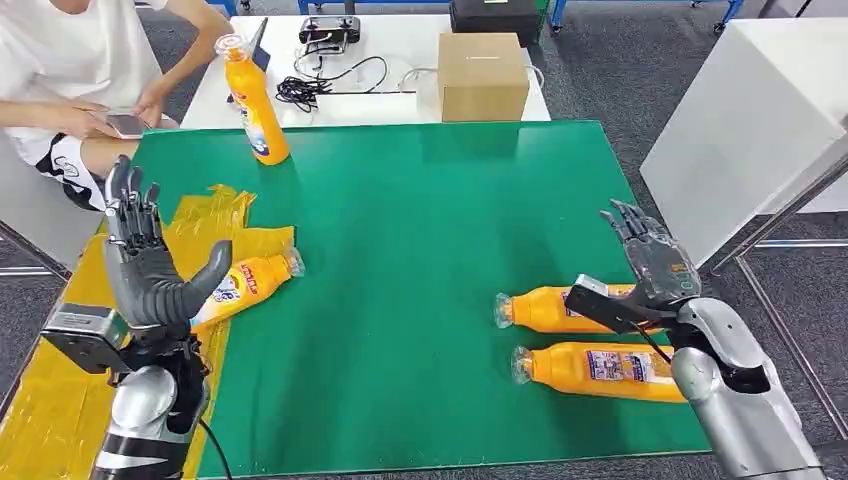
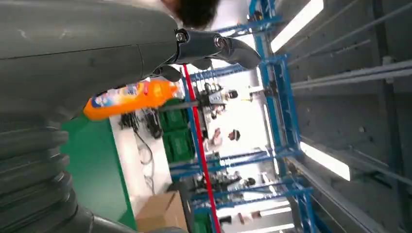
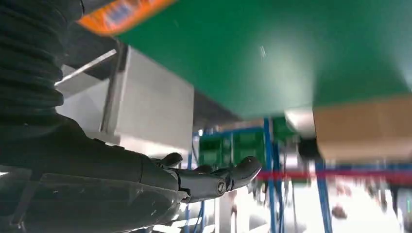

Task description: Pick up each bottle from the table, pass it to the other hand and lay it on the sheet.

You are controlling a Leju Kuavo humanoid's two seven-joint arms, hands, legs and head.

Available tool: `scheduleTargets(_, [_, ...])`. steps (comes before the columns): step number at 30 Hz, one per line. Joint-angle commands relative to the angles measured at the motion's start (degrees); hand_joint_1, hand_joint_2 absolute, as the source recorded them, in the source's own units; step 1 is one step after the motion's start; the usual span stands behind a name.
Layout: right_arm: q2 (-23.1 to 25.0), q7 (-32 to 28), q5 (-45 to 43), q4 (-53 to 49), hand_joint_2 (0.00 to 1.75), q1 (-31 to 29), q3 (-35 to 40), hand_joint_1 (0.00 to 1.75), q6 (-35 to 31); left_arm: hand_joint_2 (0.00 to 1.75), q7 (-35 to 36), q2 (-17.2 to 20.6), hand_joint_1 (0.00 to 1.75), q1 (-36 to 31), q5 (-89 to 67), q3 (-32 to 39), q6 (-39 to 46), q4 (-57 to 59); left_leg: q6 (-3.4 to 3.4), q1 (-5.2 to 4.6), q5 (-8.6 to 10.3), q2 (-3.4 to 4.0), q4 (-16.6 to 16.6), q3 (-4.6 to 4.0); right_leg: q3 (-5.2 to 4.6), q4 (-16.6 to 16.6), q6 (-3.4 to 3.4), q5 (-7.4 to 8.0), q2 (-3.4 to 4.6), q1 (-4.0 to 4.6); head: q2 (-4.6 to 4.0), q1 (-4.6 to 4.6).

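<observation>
The left hand (image 1: 150, 265) is raised above the near left corner of the green surface (image 1: 400, 260), fingers (image 1: 125, 195) spread upward and holding nothing. Just beside it, one orange bottle (image 1: 250, 282) lies on the crumpled yellow sheet (image 1: 215, 225), its cap end resting on the green. The right hand (image 1: 655, 270) hovers over the right edge, fingers apart and empty, just above two more bottles lying side by side: the farther bottle (image 1: 545, 308) and the nearer bottle (image 1: 595, 368). A fourth bottle (image 1: 255, 105) stands upright at the far left edge. Behind sit a cardboard box (image 1: 482, 75) and a seated person (image 1: 70, 70).
</observation>
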Motion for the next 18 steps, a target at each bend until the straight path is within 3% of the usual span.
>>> scheduleTargets(1, [-3.12, -0.90, -0.75, 17.25, 1.75, -6.07, 9.17, 0.00, 0.53, 1.75, 0.22, 0.14, 0.00, -3.75, 1.42, -4.35, -0.39, 3.30, -0.08, 0.06, -0.06, 0.09, -0.07, 0.33, 0.35, -0.15, 0.00, -0.01, 0.04, 0.06, 0.00, 0.00])
scheduleTargets(18, [-3.89, 0.50, -1.58, 18.55, 1.75, -5.09, 9.71, 0.00, 0.48, 1.75, 0.38, -0.06, 0.00, -5.12, 1.68, -4.63, 0.14, 4.26, -0.05, 0.03, -0.04, 0.05, -0.05, 0.20, 0.21, -0.08, 0.01, -0.02, 0.02, 0.02, 0.00, 0.00])
